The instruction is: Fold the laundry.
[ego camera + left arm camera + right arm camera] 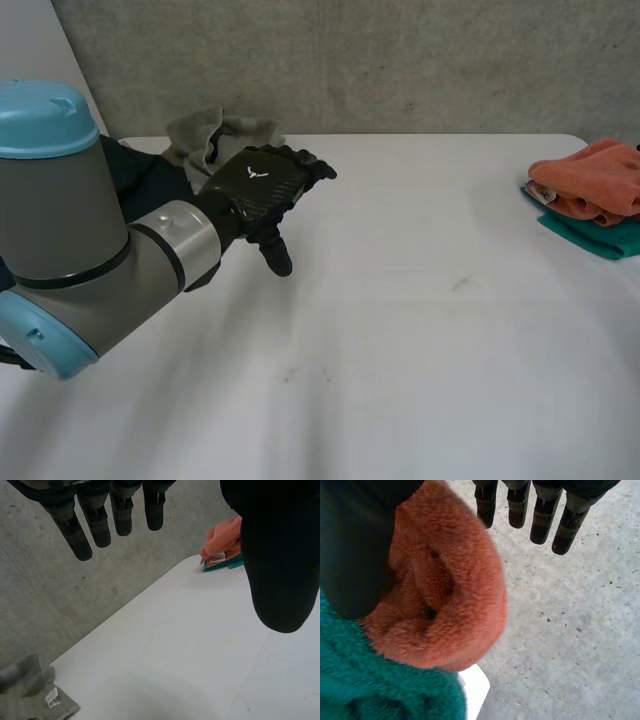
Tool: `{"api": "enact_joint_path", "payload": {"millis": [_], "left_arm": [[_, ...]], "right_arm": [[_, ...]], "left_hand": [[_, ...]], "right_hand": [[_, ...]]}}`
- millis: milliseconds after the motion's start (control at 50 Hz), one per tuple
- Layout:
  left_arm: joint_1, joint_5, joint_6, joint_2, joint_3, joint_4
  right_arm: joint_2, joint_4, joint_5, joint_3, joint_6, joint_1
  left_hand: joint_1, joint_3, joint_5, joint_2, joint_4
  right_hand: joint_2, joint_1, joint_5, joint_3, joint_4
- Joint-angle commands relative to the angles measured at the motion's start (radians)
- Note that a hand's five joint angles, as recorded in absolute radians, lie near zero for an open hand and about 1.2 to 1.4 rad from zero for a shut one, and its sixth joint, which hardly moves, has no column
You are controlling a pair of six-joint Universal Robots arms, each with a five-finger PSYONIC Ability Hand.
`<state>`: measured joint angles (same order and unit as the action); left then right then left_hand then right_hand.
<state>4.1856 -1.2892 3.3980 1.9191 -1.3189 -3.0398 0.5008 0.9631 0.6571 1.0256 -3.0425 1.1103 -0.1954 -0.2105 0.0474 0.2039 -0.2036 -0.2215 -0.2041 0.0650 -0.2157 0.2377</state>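
My left hand (262, 188) hovers over the white table (420, 330), fingers (72, 535) straight and empty, with a crumpled grey-green cloth (215, 135) just behind it. My right hand (355, 545) hangs beside the folded orange fluffy towel (450, 595), which is stacked on a teal towel (380, 690). Its fingers (540, 520) are relaxed and grasp nothing.

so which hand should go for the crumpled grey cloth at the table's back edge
Left, probably. The left hand hangs open right beside the grey cloth; the right hand is open at the orange towel, well away from it.
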Motion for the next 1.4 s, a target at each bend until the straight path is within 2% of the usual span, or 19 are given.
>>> {"api": "enact_joint_path", "payload": {"millis": [20,180,260,320,380,480,540,620,800,920,1020,1060,1120,1160,1240,1320,1340,1400], "left_arm": [[-0.001,0.001,0.0,0.0,-0.014,-0.001],[0.002,0.001,0.0,0.0,-0.019,-0.002],[0.005,0.002,0.001,-0.002,-0.026,-0.002],[0.005,0.002,0.001,-0.002,-0.034,-0.004],[0.005,0.002,0.001,-0.002,-0.039,-0.008],[0.007,0.002,0.001,-0.003,-0.051,-0.02],[0.008,0.004,0.001,-0.005,-0.062,-0.028],[0.008,0.004,0.001,-0.006,-0.074,-0.036],[0.01,0.004,0.001,-0.008,-0.085,-0.039],[0.008,0.004,0.001,-0.018,-0.089,-0.039],[0.008,0.004,0.001,-0.052,-0.095,-0.039],[0.008,0.004,0.001,-0.064,-0.095,-0.039],[0.008,0.004,0.001,-0.078,-0.095,-0.039],[0.01,0.004,0.0,-0.094,-0.097,-0.039],[0.01,0.004,0.0,-0.114,-0.095,-0.04],[0.013,0.002,0.0,-0.146,-0.089,-0.056],[0.016,0.001,0.0,-0.15,-0.088,-0.063],[0.039,-0.004,0.001,-0.173,-0.079,-0.1]], "right_arm": [[0.008,-0.001,-0.001,0.062,0.08,0.026],[0.013,-0.064,0.05,0.082,0.111,0.091],[0.016,-0.109,0.145,0.09,0.129,0.135],[0.025,-0.156,0.251,0.091,0.162,0.178],[0.028,-0.181,0.311,0.091,0.192,0.201],[0.028,-0.192,0.447,0.09,0.313,0.24],[0.027,-0.196,0.501,0.079,0.379,0.243],[0.022,-0.204,0.53,0.062,0.428,0.244],[0.048,-0.208,0.541,0.085,0.433,0.24],[0.201,-0.208,0.504,0.205,0.426,0.227],[0.35,-0.221,0.372,0.326,0.426,0.119],[0.407,-0.242,0.29,0.378,0.435,0.08],[0.476,-0.286,0.221,0.422,0.435,0.033],[0.505,-0.311,0.208,0.429,0.439,0.002],[0.574,-0.365,0.225,0.398,0.441,-0.043],[0.631,-0.389,0.337,0.309,0.448,-0.041],[0.648,-0.394,0.405,0.274,0.453,-0.041],[0.673,-0.396,0.49,0.242,0.455,-0.012]], "left_hand": [[-0.03,-0.015,0.003,0.021,-0.022],[-0.027,-0.012,0.0,0.018,-0.019],[-0.027,-0.012,0.0,0.018,-0.019],[-0.027,-0.012,0.0,0.018,-0.019],[-0.027,-0.012,0.0,0.018,-0.019],[-0.027,-0.012,0.0,0.018,-0.019],[-0.027,-0.012,0.0,0.018,-0.019],[-0.024,-0.009,-0.003,0.015,-0.016],[-0.024,-0.009,-0.003,0.015,-0.016],[-0.024,-0.009,-0.003,0.015,-0.016],[-0.018,-0.003,-0.008,0.01,-0.01],[-0.015,0.0,-0.011,0.007,-0.007],[-0.012,0.003,-0.014,0.004,-0.004],[-0.009,0.006,-0.017,0.001,-0.001],[-0.003,0.012,-0.023,-0.005,0.005],[-0.003,0.012,-0.023,-0.005,0.005],[-0.003,0.012,-0.023,-0.005,0.005],[-0.003,0.012,-0.023,-0.005,0.005]], "right_hand": [[0.047,0.03,-0.065,0.041,-0.063],[0.047,0.03,-0.065,0.041,-0.063],[0.047,0.03,-0.065,0.041,-0.063],[0.047,0.03,-0.065,0.041,-0.063],[0.047,0.03,-0.065,0.041,-0.063],[0.047,0.03,-0.065,0.041,-0.063],[0.047,0.03,-0.065,0.041,-0.063],[0.047,0.03,-0.065,0.041,-0.063],[0.047,0.03,-0.065,0.041,-0.063],[0.047,0.03,-0.065,0.041,-0.063],[0.047,0.03,-0.065,0.041,-0.063],[0.047,0.03,-0.065,0.041,-0.063],[0.047,0.03,-0.065,0.041,-0.063],[0.047,0.03,-0.065,0.041,-0.063],[0.047,0.03,-0.065,0.041,-0.063],[0.047,0.03,-0.065,0.041,-0.063],[0.047,0.03,-0.065,0.041,-0.063],[0.047,0.03,-0.065,0.041,-0.063]]}}
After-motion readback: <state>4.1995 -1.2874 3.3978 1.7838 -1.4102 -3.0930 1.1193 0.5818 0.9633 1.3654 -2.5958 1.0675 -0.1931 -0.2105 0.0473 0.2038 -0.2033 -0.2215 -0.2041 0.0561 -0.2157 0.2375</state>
